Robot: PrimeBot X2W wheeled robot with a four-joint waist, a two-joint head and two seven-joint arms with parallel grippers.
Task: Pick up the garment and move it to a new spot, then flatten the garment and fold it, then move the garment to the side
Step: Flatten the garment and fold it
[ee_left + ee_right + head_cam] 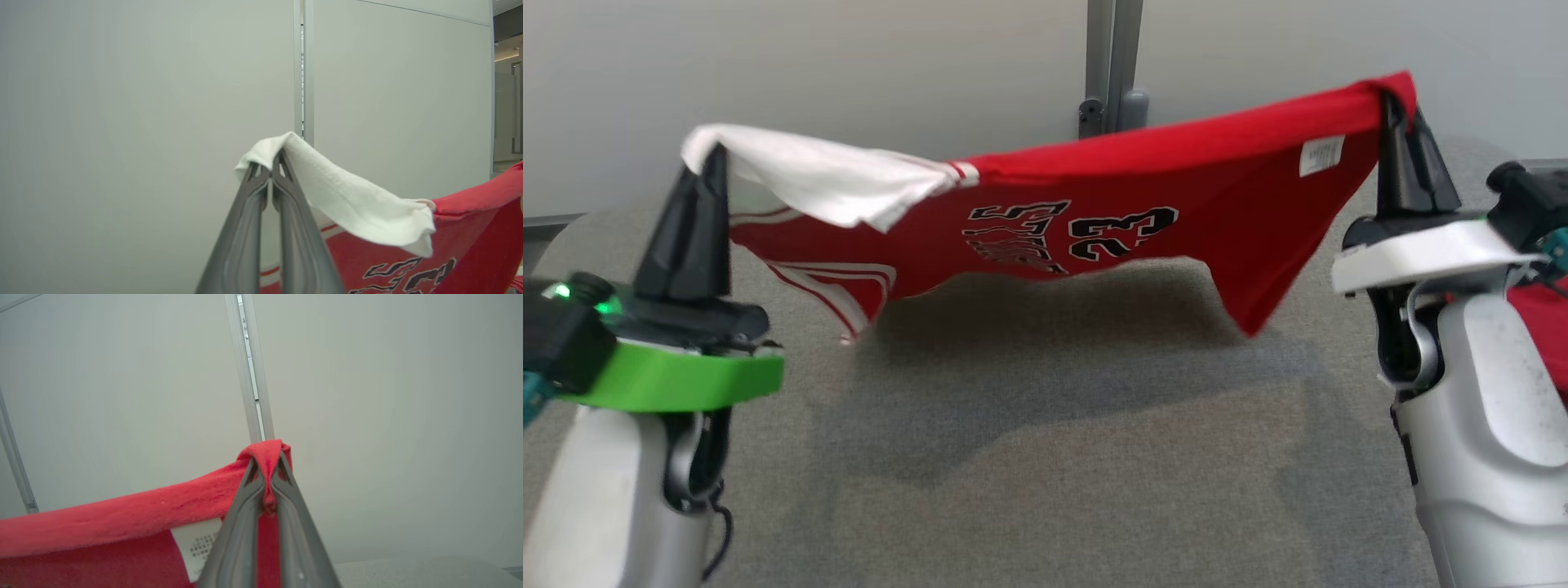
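Note:
The garment [1143,163] is a red jersey with a white sleeve, black lettering and the number 23. It hangs stretched in the air between my two grippers, above the grey table [1045,425]. My left gripper [712,159] is shut on the white sleeve end at the left; the left wrist view has that gripper [269,169] pinching the white cloth [359,204]. At the right, my right gripper [1398,102] is shut on a red corner near a white label [1321,155]. The right wrist view gives the same gripper [267,465] with red fabric [122,514] bunched between its fingers.
A pale wall with a grey vertical post [1112,65] stands just behind the table. Another piece of red cloth [1543,327] shows at the right edge behind my right arm. The table's grey surface spreads under the hanging jersey.

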